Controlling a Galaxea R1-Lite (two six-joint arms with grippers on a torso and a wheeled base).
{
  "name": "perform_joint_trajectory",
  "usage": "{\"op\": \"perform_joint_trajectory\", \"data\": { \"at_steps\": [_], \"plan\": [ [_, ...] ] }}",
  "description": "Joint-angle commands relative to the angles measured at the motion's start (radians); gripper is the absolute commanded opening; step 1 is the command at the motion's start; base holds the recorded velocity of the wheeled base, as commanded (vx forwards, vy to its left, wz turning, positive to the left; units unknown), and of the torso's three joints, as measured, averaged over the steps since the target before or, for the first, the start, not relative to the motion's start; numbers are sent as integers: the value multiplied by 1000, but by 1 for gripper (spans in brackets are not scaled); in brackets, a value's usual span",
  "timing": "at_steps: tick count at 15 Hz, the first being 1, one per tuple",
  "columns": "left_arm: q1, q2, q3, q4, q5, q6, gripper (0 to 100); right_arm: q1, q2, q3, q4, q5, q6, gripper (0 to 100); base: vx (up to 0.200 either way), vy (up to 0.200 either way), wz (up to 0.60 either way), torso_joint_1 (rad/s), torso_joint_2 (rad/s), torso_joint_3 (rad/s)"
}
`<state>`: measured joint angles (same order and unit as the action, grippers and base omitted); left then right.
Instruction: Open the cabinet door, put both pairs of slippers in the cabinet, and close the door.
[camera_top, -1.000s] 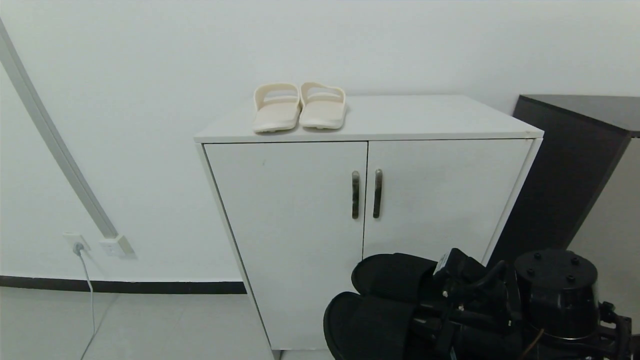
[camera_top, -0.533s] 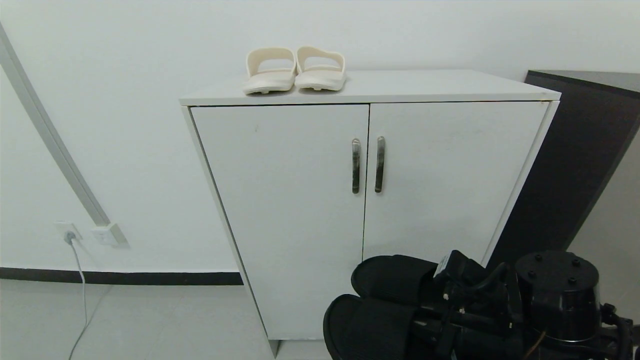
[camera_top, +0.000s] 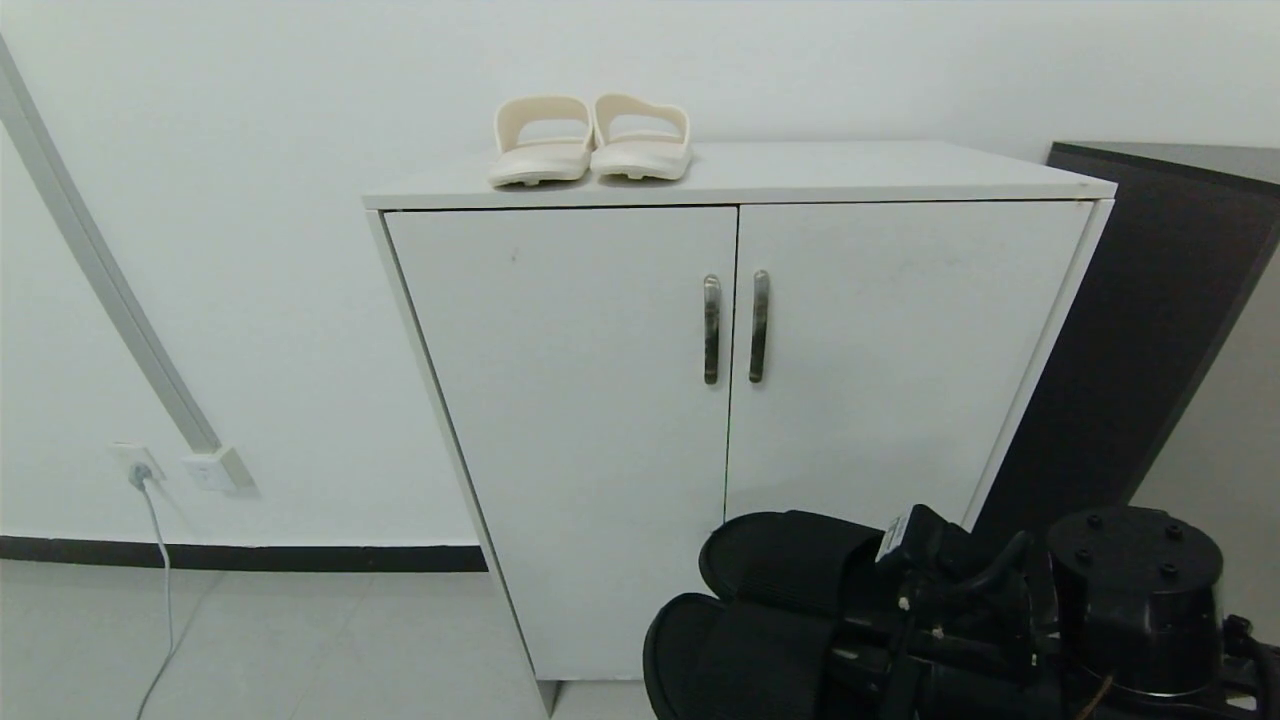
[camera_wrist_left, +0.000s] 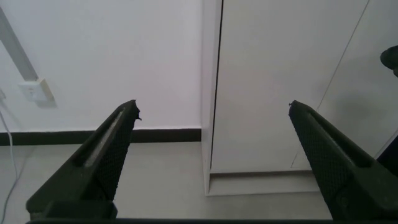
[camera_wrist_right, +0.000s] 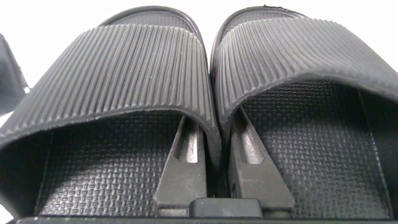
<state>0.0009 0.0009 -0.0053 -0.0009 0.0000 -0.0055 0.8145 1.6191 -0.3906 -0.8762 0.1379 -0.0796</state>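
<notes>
Jaws of the right gripper (camera_wrist_right: 212, 149) clench the black slippers (camera_top: 770, 570) (one finger inside each); the left gripper (camera_wrist_left: 213, 107) gapes released near the shut cabinet (camera_top: 570, 400).

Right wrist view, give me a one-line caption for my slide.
Right gripper shut on the black slippers, one finger inside each, pinching their inner walls together.
</notes>
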Motion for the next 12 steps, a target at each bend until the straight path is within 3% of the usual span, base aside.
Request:
{"op": "perform_joint_trajectory", "data": {
  "at_steps": [1, 4, 7, 9, 11, 12],
  "plan": [
    [1, 2, -1, -1, 0, -1, 100, 0, -4, -1, 0, 0, 0, 0, 0, 0, 0, 2, 76, 71],
    [1, 18, -15, -2, -2, 6, 100, 2, 2, -1, 0, 0, 0, 0, 0, 0, 0, -2, 17, 14],
    [-7, 286, -171, -18, -11, 4, 100, 2, 11, -1, 0, 2, 0, 0, 0, 0, 0, 0, 0, 0],
    [-41, 453, -179, -119, -101, 13, 100, 6, 10, 1, 0, 2, 0, 0, 0, 0, 0, 0, 0, 0],
    [-58, 565, -202, -159, -187, 68, 100, 8, 10, 3, 0, 2, 0, 0, 0, 0, 0, 0, 0, 0],
    [-71, 619, -226, -166, -242, 70, 100, 9, 10, 3, 0, 2, 0, 0, 0, 0, 0, 0, 0, 0]
  ]
}}
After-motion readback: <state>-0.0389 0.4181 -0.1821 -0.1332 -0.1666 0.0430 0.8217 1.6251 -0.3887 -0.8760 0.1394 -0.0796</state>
